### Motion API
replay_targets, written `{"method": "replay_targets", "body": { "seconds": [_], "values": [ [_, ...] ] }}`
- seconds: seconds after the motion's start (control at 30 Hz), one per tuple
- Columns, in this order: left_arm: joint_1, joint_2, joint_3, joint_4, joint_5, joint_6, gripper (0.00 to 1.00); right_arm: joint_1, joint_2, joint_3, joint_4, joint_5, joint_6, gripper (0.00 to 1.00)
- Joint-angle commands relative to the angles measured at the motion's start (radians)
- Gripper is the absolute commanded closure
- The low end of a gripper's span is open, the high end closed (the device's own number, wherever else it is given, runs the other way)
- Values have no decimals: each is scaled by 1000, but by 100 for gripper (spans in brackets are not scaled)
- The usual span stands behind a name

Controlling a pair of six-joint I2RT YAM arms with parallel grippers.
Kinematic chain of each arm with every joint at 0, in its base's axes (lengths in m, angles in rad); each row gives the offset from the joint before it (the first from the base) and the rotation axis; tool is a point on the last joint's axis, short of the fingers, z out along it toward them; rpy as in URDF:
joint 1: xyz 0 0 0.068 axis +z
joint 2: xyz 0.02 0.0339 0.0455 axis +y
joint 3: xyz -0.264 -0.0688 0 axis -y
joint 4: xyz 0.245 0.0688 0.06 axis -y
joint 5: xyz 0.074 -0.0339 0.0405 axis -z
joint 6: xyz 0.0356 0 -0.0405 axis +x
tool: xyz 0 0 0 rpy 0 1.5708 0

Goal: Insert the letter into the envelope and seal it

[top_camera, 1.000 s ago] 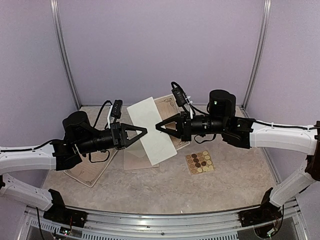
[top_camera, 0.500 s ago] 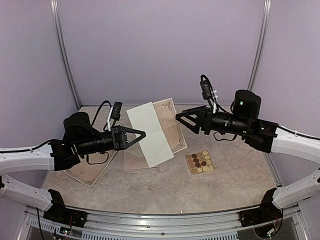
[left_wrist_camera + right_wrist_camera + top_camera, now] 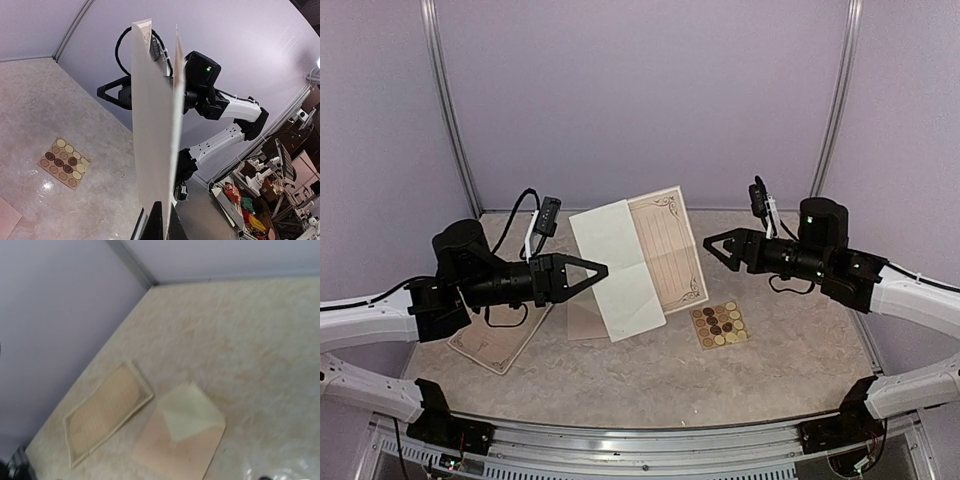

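Observation:
The letter [image 3: 618,280] is a folded sheet held up off the table, its plain cream half toward me and its printed half [image 3: 670,250] swung open to the right. My left gripper [image 3: 603,268] is shut on its left edge. In the left wrist view the letter [image 3: 152,125] stands edge-on, rising from the pinching fingertips [image 3: 159,222]. My right gripper [image 3: 708,243] hangs open and empty, just right of the letter. The envelope [image 3: 582,322] lies flat on the table under the letter. In the right wrist view the envelope [image 3: 182,445] has its pointed flap open.
A square sticker card [image 3: 720,325] lies right of the envelope, also seen as the sticker card [image 3: 62,162] from the left wrist. A tan printed sheet [image 3: 490,345] lies under the left arm. Lilac walls with metal posts close in the table.
My right gripper let go of the letter, opened and drew back to the right. The letter's printed half unfolded rightward. The left arm kept its grip and shifted slightly left.

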Motion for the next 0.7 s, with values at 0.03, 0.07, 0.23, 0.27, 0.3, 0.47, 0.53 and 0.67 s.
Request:
{"method": "replay_targets", "body": {
  "seconds": [0.03, 0.07, 0.23, 0.27, 0.3, 0.47, 0.53, 0.67],
  "values": [
    [-8, -4, 35, 7, 27, 36, 100, 48, 57, 24, 26, -184, -64, 20],
    [-9, 1, 35, 11, 30, 35, 100, 66, 71, 39, 27, -205, -78, 19],
    [-11, 22, 44, 22, 40, 32, 100, 135, 117, 86, 102, -341, -110, 19],
    [-12, 25, 46, 20, 41, 34, 100, 142, 118, 87, 129, -371, -107, 19],
    [-13, 30, 47, 18, 41, 35, 100, 147, 117, 89, 153, -397, -100, 19],
    [-13, 42, 51, 14, 43, 37, 100, 166, 123, 95, 237, -465, -73, 16],
    [-15, 46, 54, 17, 50, 38, 100, 171, 132, 103, 231, -462, -74, 16],
    [-29, 51, 60, 26, 69, 50, 100, 181, 159, 107, 243, -463, -62, 19]
  ]
}}
